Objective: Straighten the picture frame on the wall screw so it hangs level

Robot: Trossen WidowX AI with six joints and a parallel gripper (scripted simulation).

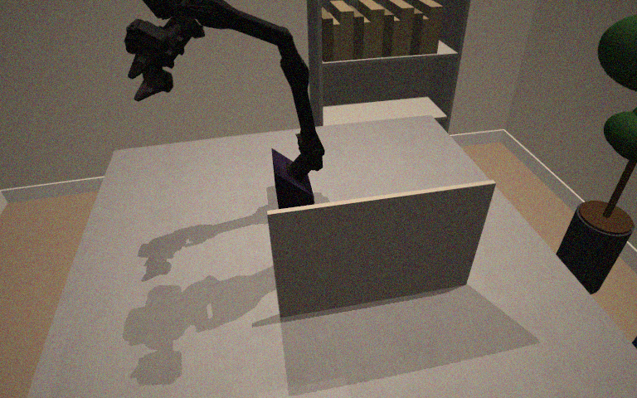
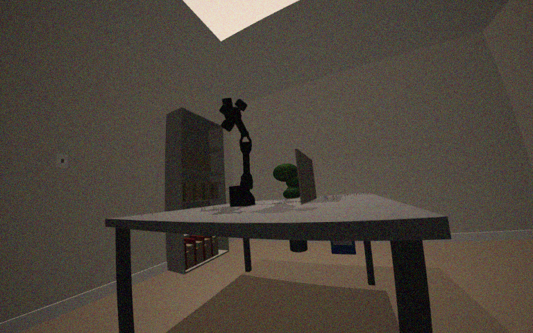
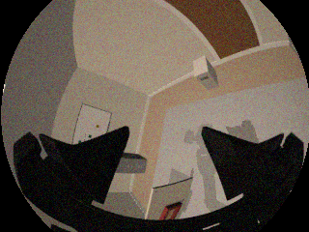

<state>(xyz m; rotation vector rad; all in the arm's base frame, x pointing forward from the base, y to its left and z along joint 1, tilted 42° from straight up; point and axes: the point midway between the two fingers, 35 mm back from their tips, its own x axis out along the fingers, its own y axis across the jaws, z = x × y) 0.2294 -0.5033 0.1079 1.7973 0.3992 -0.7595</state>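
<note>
The picture frame point(image 3: 165, 213) shows only in the wrist view, at the bottom edge, as a small red-bordered shape partly cut off by the gripper body. It is on the upright panel point(image 1: 385, 249) point(image 2: 306, 178) point(image 3: 166, 193). The top and exterior views do not show the frame; the top camera sees the panel's plain back. The screw and notched strip cannot be seen, and the frame's tilt cannot be told from this view. My gripper point(image 1: 135, 86) point(image 3: 166, 130) is open and empty, high above the table and well away from the frame, off to the panel's side.
The panel stands on the grey table point(image 1: 187, 164) point(image 2: 365, 208) beside the arm's dark base point(image 1: 291, 185) point(image 2: 240, 196). A bookshelf point(image 1: 314, 70) point(image 2: 173, 176) stands behind the table in the top view. A potted plant point(image 1: 591, 249) point(image 2: 285, 173) stands on the floor beyond the table edge.
</note>
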